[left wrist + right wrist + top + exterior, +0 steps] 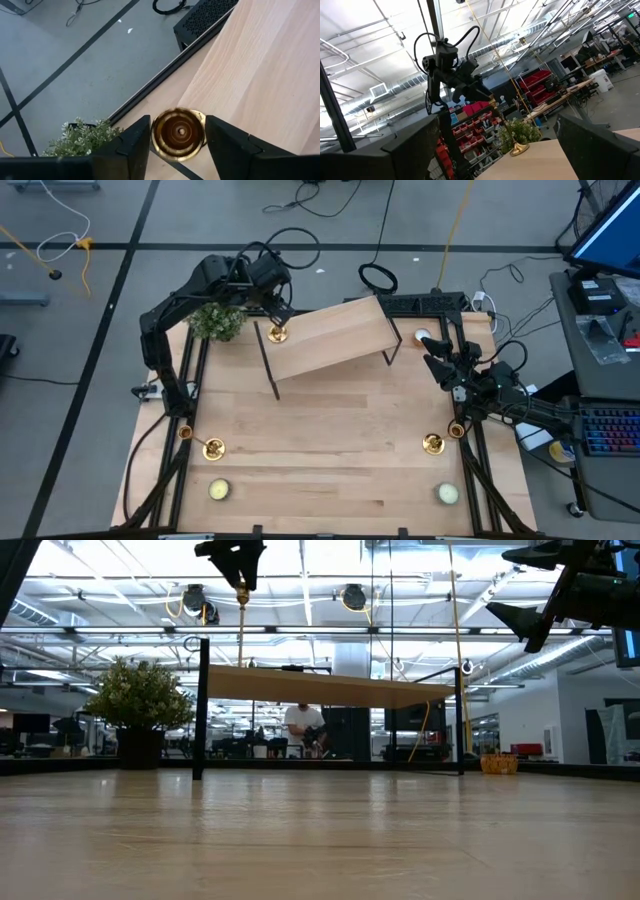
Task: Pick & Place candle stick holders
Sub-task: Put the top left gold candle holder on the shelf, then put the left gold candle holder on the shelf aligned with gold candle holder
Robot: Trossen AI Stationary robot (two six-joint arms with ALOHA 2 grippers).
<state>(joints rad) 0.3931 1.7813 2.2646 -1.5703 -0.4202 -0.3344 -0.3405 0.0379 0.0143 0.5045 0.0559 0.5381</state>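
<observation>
Near the front of the tabletop [330,470], two gold candle stick holders [213,448] [433,444] stand far apart, one on each side. Farther back, the right claw [432,352] hangs spread wide and holds nothing. At the back, the left claw [177,145] is spread around a third gold holder [178,133] on the raised wooden shelf [335,335], beside a small green plant [217,322].

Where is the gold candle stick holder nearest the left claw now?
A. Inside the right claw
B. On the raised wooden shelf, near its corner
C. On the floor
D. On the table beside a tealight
B: the candle stick holder stands on the raised wooden shelf, between the fingers of the left claw.
</observation>
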